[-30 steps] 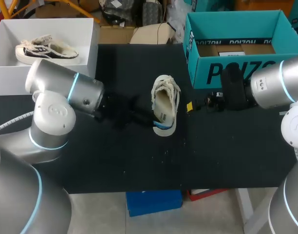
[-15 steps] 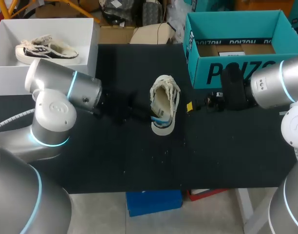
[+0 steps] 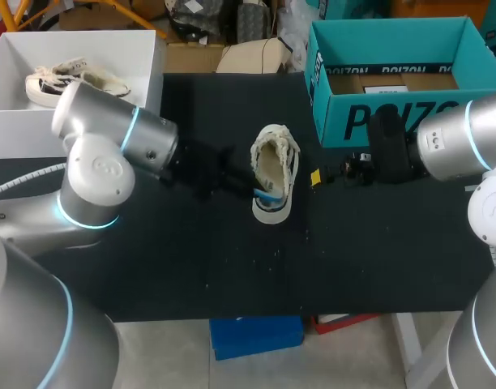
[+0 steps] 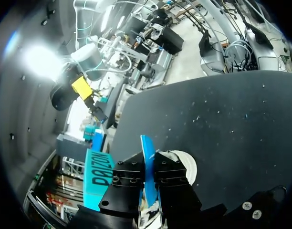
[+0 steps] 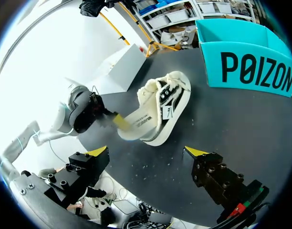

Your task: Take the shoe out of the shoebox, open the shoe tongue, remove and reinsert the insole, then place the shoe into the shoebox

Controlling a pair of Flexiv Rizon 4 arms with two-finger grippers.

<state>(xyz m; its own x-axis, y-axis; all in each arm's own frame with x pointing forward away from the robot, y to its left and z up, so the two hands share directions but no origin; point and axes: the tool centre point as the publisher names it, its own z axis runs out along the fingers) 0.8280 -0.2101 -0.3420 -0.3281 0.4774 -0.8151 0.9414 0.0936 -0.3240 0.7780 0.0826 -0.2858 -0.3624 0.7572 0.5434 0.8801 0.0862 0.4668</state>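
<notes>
Black desk holds the shoe in its middle, near the blue shoebox. Left hand pinches the blue insole at the heel. Right hand hangs wide open. Nothing holds the shoe down, so a pull may drag or tip it.

shoe: cream, laces loose, lying mid table, toe toward far edge.
insole: blue underside, partly out at heel.
shoebox: teal, open, far right.
</notes>
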